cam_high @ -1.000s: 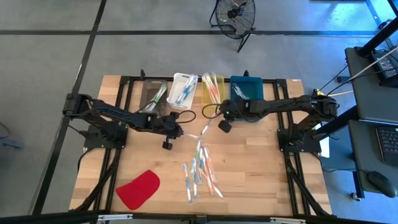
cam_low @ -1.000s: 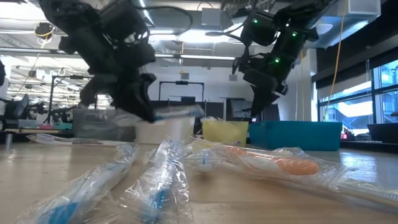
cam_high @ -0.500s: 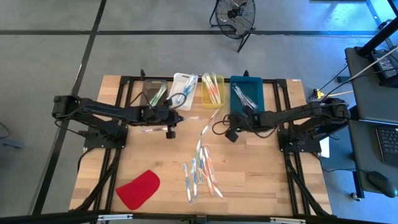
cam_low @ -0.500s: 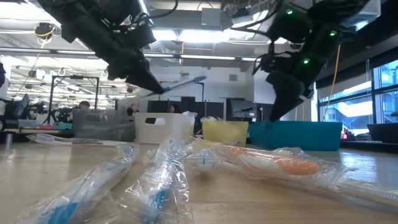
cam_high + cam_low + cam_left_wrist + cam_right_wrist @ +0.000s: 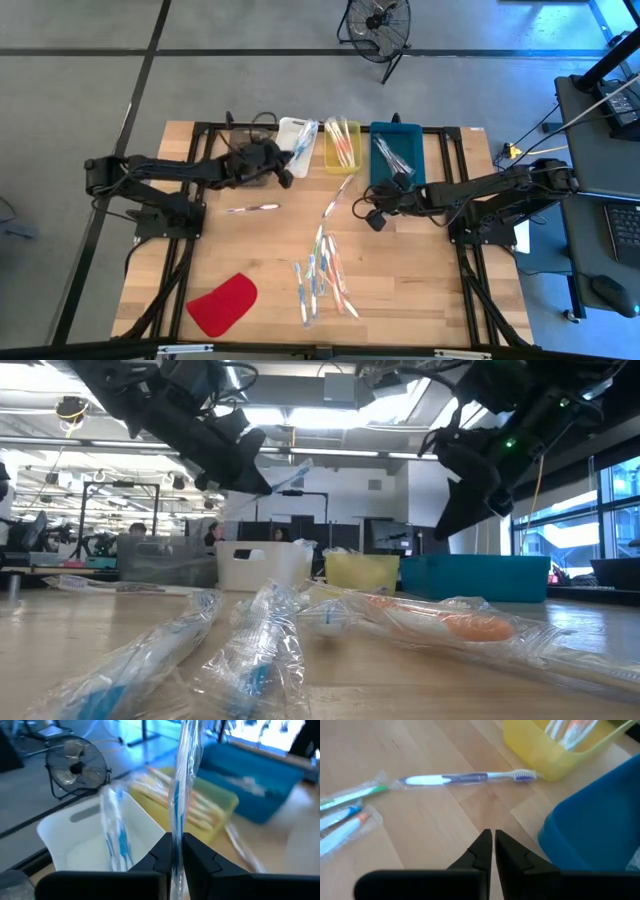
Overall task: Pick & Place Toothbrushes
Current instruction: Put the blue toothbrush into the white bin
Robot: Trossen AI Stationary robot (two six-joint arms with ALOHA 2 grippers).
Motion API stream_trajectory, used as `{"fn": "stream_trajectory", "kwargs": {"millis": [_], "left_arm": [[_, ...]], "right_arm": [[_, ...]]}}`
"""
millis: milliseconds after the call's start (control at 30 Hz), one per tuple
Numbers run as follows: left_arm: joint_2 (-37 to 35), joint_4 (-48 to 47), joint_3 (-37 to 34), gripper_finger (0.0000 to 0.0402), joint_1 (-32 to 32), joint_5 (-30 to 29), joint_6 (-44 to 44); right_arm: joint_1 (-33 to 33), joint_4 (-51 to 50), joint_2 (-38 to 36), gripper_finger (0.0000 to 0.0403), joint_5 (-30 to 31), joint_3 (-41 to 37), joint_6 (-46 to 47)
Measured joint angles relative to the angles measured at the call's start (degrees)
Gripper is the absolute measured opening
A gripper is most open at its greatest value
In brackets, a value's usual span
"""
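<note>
My left jaws [image 5: 175,851] were clamped on a clear-wrapped toothbrush with a blue handle [image 5: 177,795], which stood up between the two fingers. I held it above the table, over the near edge of the white plastic bin [image 5: 296,133] at the back. That bin already had blue-handled toothbrushes [image 5: 116,832] lying in it. Just beside it sat the yellow plastic bin [image 5: 341,146] with orange-handled toothbrushes inside, then the teal plastic bin [image 5: 397,150]; a clear bin [image 5: 243,147] sat on the white one's other side, partly under my left arm.

My right jaws [image 5: 493,843] were drawn together with only a thin slit between the fingers, holding nothing. They hung low over the wooden table [image 5: 420,280], in front of the teal bin. A wrapped toothbrush with a purple handle [image 5: 462,778] lay on the table ahead of them, its head close to the yellow bin.

A loose heap of wrapped toothbrushes [image 5: 322,275] lay near the table's middle, well apart from both jaws. One more wrapped toothbrush [image 5: 253,208] lay alone, in front of my left arm. A flat red piece [image 5: 222,305] rested near the front left corner.
</note>
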Motion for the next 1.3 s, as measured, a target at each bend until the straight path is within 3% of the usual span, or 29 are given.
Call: {"fn": "stream_trajectory", "kwargs": {"millis": [333, 633, 933, 1300], "left_arm": [[1.2, 11.1, 0.0, 0.0024, 5.5, -3.0, -3.5], [12.5, 20.2, 0.0, 0.0024, 8.8, -3.1, -5.8], [20.5, 21.0, 2.4, 0.0024, 11.4, -2.6, -7.4], [25.8, 19.9, 4.6, 0.0024, 12.1, -2.1, -7.3]], "right_arm": [[0.0, 1.1, 0.0, 0.0006, 0.0, 0.0, -1.3], [0.0, 1.9, 0.0, 0.0026, 0.0, 0.0, -1.3], [0.0, 1.8, 0.0, 0.0004, 0.0, 0.0, -1.7], [0.0, 1.8, 0.0, 0.0026, 0.0, 0.0, -1.6]]}}
